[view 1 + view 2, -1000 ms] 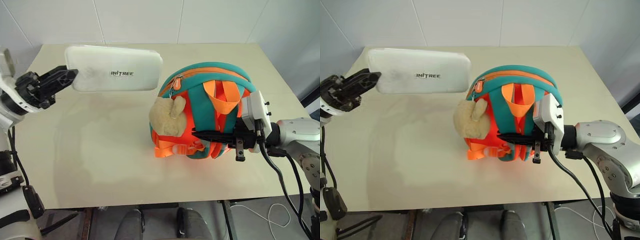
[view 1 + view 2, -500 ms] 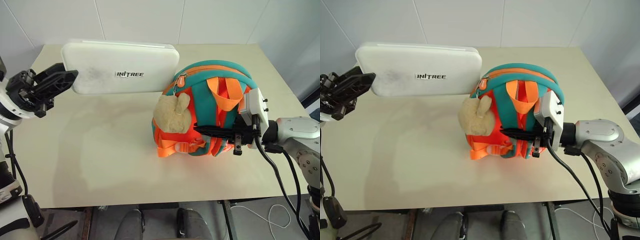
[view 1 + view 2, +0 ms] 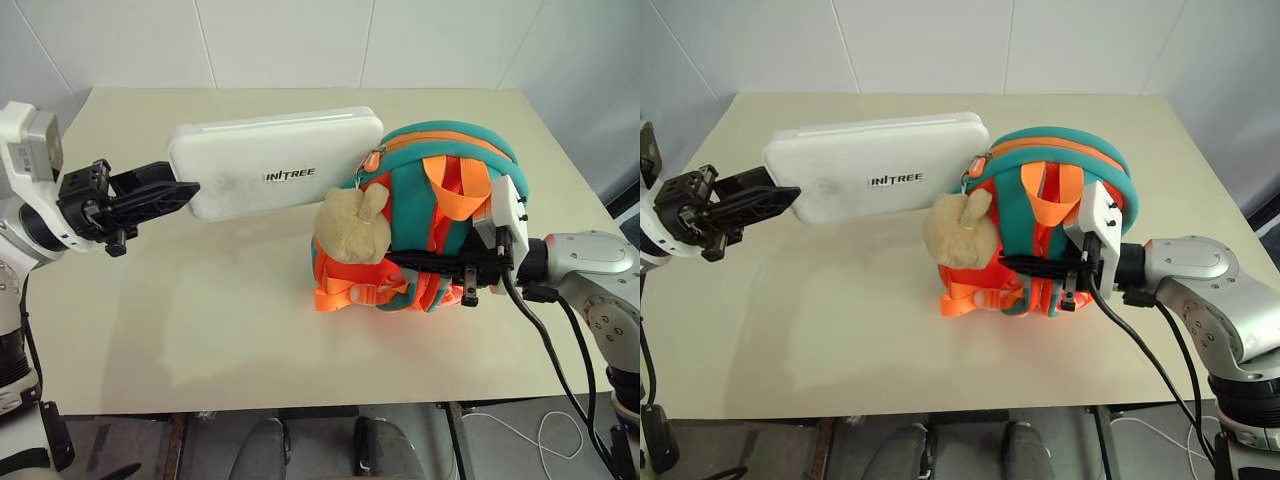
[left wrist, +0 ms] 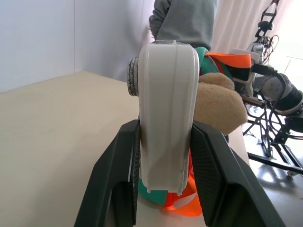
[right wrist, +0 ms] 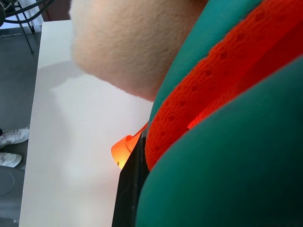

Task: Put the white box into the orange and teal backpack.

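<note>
The white box (image 3: 275, 175) hangs level above the table, lettering toward me, with my left gripper (image 3: 180, 196) shut on its left end. In the left wrist view the box (image 4: 168, 118) stands on edge between the two black fingers (image 4: 118, 189). Its right end meets the top of the orange and teal backpack (image 3: 450, 160) near the zipper. A beige plush toy (image 3: 350, 225) dangles on the backpack's front. My right gripper (image 3: 405, 262) reaches in from the right, shut on the backpack's lower front fabric (image 5: 227, 118). I cannot see whether the zipper is open.
The beige table (image 3: 200, 320) ends well below the backpack and runs to a white tiled wall behind. A person in a grey top (image 4: 187, 21) stands beyond the table in the left wrist view, with dark metal stands (image 4: 274, 137) to one side.
My left gripper has carried the white box right, so its far end now meets the backpack's top. The right gripper has kept its hold in place.
</note>
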